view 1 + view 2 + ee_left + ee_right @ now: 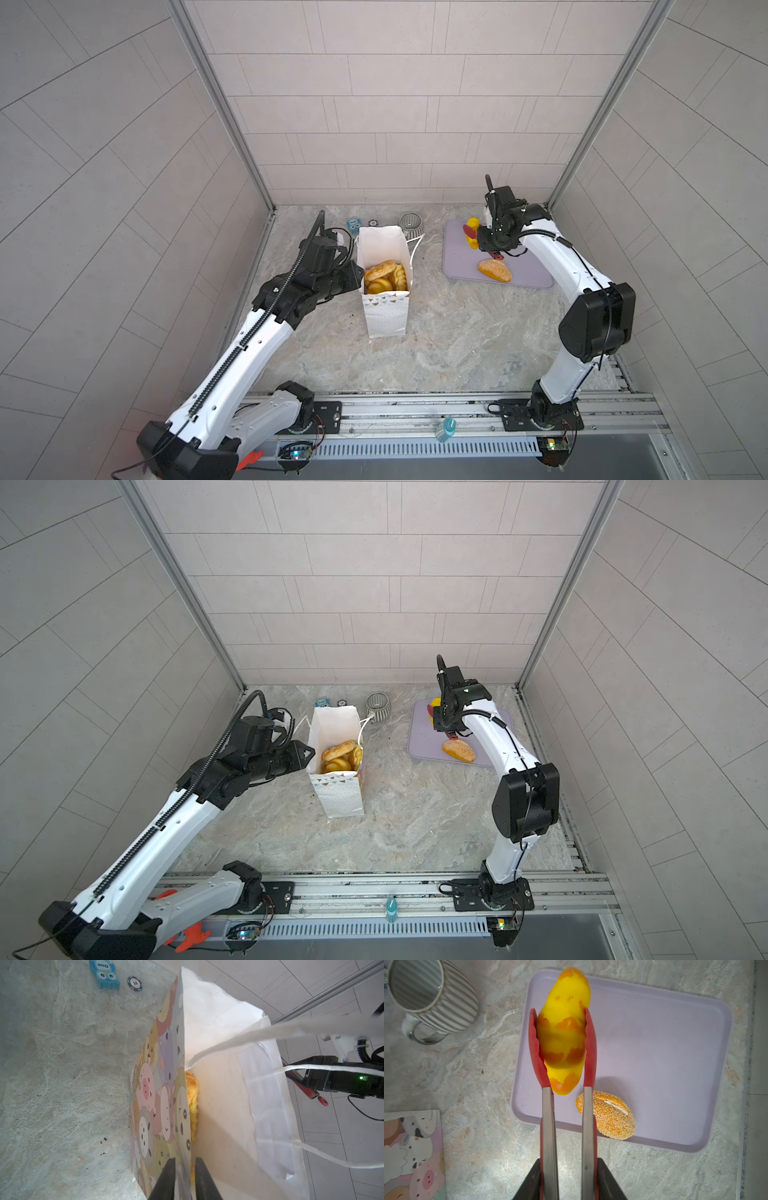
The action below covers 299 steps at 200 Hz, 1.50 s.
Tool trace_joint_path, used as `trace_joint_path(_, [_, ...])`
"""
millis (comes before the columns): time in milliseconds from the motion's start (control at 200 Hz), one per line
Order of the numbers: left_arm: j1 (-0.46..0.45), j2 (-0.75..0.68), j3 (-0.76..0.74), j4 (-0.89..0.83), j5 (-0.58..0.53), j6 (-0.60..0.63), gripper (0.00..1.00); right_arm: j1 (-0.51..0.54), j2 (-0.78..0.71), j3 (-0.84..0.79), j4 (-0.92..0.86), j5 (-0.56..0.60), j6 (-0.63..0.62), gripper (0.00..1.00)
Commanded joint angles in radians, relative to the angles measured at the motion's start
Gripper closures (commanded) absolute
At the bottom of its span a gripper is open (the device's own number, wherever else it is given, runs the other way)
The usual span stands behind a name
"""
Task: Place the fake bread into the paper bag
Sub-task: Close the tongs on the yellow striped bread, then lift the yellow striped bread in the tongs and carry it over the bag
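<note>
White paper bag (384,320), pastel animal-printed, stands left with glossy golden toy breads (384,276) inside; the left gripper (185,1160) straddles its wall narrowly, pinch unclear. Rightward, the right gripper (569,1167) squeezes red-tipped metal tongs (548,1118) clamping a glossy yellow loaf (562,1028) mid-body above the lilac flat tray (654,1043); it looks light, slick. A sesame-speckled oval bun (608,1118) lies there.

Your marbled table (457,332) carries the upright paper bag (384,316), a lilac tray (528,274) well apart from it, and a striped mug (411,224), chip (372,223) and owl block (353,224) at its far edge.
</note>
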Motion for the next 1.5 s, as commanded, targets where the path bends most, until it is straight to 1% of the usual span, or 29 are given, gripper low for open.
trace_joint_path(0, [0.006, -0.017, 0.037, -0.026, -0.016, 0.012, 0.76, 0.0, -0.085, -0.002, 0.004, -0.027, 0.009, 0.62])
trace_joint_path(90, [0.006, -0.018, 0.042, -0.029, -0.018, 0.009, 0.73, 0.0, -0.127, -0.004, 0.018, -0.038, 0.007, 0.62])
trace_joint_path(220, [0.007, -0.024, 0.047, -0.033, -0.019, 0.007, 0.73, 0.006, -0.208, -0.029, 0.073, -0.046, 0.019, 0.62])
trace_joint_path(380, [0.006, -0.028, 0.044, -0.038, -0.021, 0.002, 0.73, 0.008, -0.266, -0.001, 0.054, -0.071, 0.03, 0.63])
trace_joint_path(871, [0.006, -0.036, 0.043, -0.046, -0.021, -0.011, 0.81, 0.009, -0.403, 0.064, 0.035, -0.199, 0.077, 0.63])
trace_joint_path(1091, [0.006, -0.029, 0.041, -0.043, -0.02, -0.016, 0.83, 0.014, -0.443, 0.078, 0.054, -0.3, 0.113, 0.63])
trace_joint_path(1306, [0.006, -0.025, 0.04, -0.035, -0.019, -0.022, 0.83, 0.052, -0.477, 0.075, 0.104, -0.372, 0.158, 0.63])
trace_joint_path(1491, [0.006, -0.021, 0.04, -0.03, -0.018, -0.022, 0.83, 0.107, -0.516, 0.043, 0.208, -0.439, 0.202, 0.63])
